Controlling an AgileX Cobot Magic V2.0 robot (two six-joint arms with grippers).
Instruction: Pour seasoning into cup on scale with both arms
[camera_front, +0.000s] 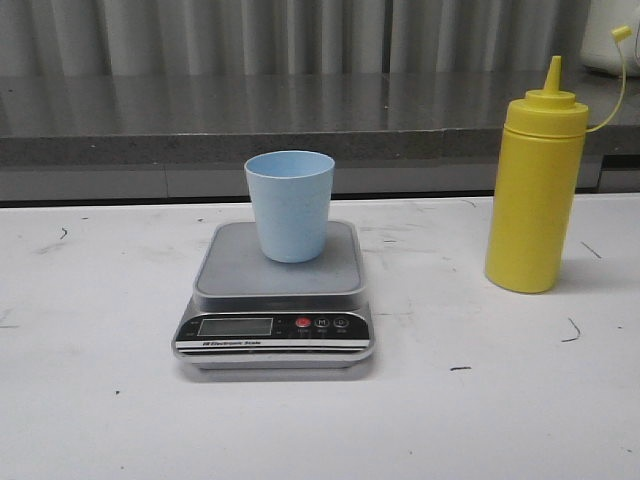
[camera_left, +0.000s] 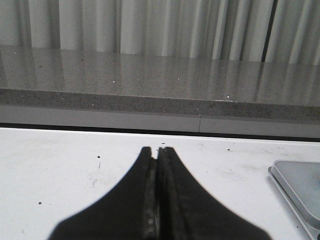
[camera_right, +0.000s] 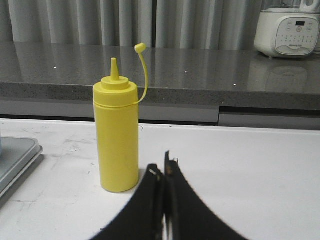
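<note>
The cup (camera_front: 290, 205) stands on the scale (camera_front: 277, 300) — seasoning (camera_front: 535, 190) right of it; left gripper (camera_left: 157, 152) and right gripper (camera_right: 165, 170) pressed together, empty.

From where I stood, the white table (camera_front: 90, 420) lay open along its whole near edge and down its left side, with room for an arm to sweep in low. The scale (camera_front: 275, 300) sat mid-table with the cup (camera_front: 290, 205) upright on its platform, blocking the centre. A wide bare strip separated the scale from the yellow bottle (camera_front: 535, 190), which stood well apart on the right; its tethered cap (camera_front: 621, 33) stuck out above and to the right of its nozzle. Behind everything the grey counter ledge (camera_front: 150, 120) closed off the far side. Bare table lay ahead of the pressed-together left gripper (camera_left: 157, 152) and beside the right gripper (camera_right: 164, 167), the bottle near it.
</note>
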